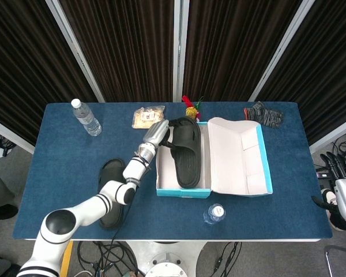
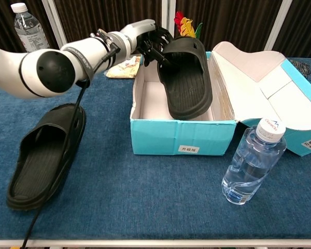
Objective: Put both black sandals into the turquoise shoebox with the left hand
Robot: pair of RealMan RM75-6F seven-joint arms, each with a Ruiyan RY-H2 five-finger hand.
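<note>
Now the left hand [image 2: 154, 41] grips the first sandal [image 2: 186, 78] over the turquoise shoebox [image 2: 181, 136], heel dipping inside. Next it should release, then fetch the second sandal [image 2: 44, 153] at the box's nine o'clock.

Second sandal [image 1: 111, 196] is half hidden under the left arm [image 1: 98, 205] in head view. Right hand [image 1: 345, 196] is cut by the frame edge, fingers unclear. Box [image 2: 181, 136] front wall doesn't hide the held sandal's [image 2: 185, 83] toe in chest view.
</note>
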